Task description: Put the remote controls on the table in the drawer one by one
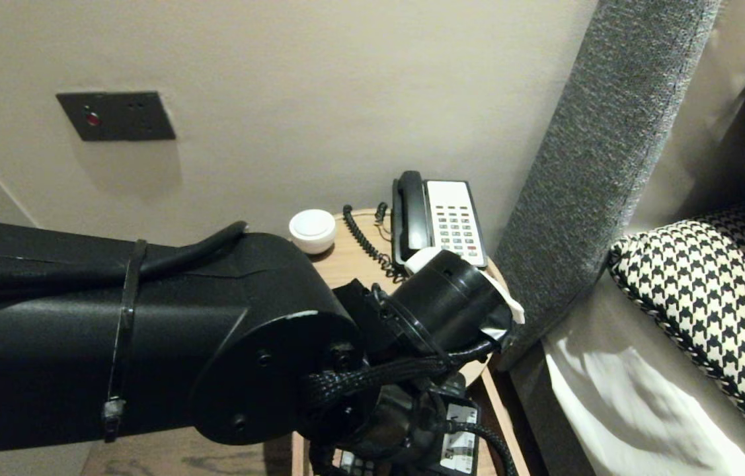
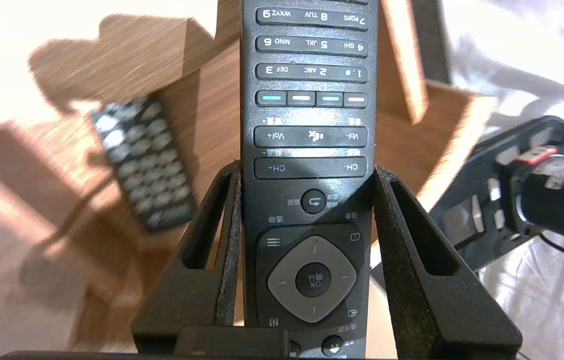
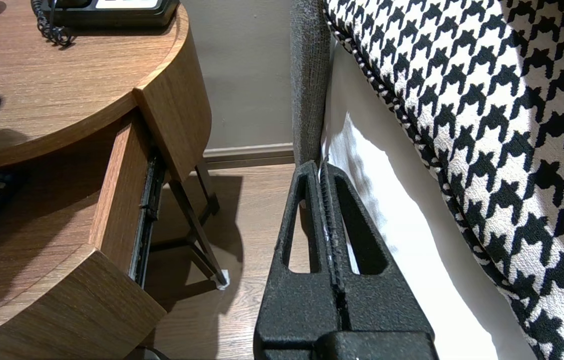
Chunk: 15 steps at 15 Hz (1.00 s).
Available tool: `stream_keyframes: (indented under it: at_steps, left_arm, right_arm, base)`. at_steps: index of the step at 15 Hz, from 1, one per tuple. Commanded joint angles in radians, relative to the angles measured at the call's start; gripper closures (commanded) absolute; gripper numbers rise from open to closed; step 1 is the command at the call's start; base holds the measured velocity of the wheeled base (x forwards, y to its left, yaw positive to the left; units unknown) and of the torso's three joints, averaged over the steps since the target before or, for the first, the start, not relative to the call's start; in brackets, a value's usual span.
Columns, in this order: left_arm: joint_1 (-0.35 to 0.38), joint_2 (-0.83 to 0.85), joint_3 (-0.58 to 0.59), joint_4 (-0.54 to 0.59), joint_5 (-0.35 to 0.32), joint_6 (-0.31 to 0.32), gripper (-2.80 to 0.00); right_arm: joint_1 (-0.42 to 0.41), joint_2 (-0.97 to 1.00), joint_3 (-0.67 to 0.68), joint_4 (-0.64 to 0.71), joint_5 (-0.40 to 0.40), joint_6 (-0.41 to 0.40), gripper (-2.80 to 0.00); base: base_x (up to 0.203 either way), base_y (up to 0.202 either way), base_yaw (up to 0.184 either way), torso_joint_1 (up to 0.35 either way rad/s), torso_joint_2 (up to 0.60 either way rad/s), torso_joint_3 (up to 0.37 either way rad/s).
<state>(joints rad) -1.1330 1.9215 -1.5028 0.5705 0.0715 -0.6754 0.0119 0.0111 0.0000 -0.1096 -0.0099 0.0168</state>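
We see the left end effector (image 2: 307, 170) pinching a dark remote control (image 2: 309, 100) by its two long edges. The fingers (image 2: 229, 220) press in at the level of the channel keys. The remote control's long axis runs straight out along the fingers: the OK pad sits close to the palm, the number keys lie at the far end, and the key face is turned toward the wrist camera. It is held in the air and touches nothing else. Below it is the open drawer (image 3: 116, 190) of the round wooden surface (image 1: 352, 264), and a second remote (image 2: 144, 165) lies flat on the drawer floor. That remote is off to one side of the held one and apart from it, with its long axis skewed to it. From the head camera the left arm (image 1: 147, 344) covers most of this, and we make out the telephone (image 1: 435, 218) and a small white round object at the back of the surface. The left arm is by far the nearer one. The right end effector (image 3: 321, 170) hangs parked beside the bed (image 3: 387, 200) with its fingers pressed together on nothing, below the houndstooth cushion (image 3: 462, 100) and well apart from the drawer.
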Motion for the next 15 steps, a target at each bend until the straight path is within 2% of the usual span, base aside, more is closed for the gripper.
stream_keyframes:
  at_steps: [1,7,15]
  left_arm:
    - [-0.012,0.019,0.005,-0.057,0.001,0.024,0.0]
    - [-0.032,0.052,0.006,-0.128,-0.001,0.146,0.0]
    - [-0.07,0.086,0.038,-0.19,-0.032,0.173,0.0]
  right_arm:
    - [0.0,0.0,0.04,-0.001,0.001,0.0,0.0]
    - [0.0,0.0,0.04,-0.001,0.001,0.0,0.0]
    - [0.0,0.0,0.04,-0.001,0.001,0.0,0.0]
  base:
    - [0.0,0.0,0.0,0.0,0.0,0.0]
    - [0.0,0.0,0.0,0.0,0.0,0.0]
    - [0.0,0.0,0.0,0.0,0.0,0.0]
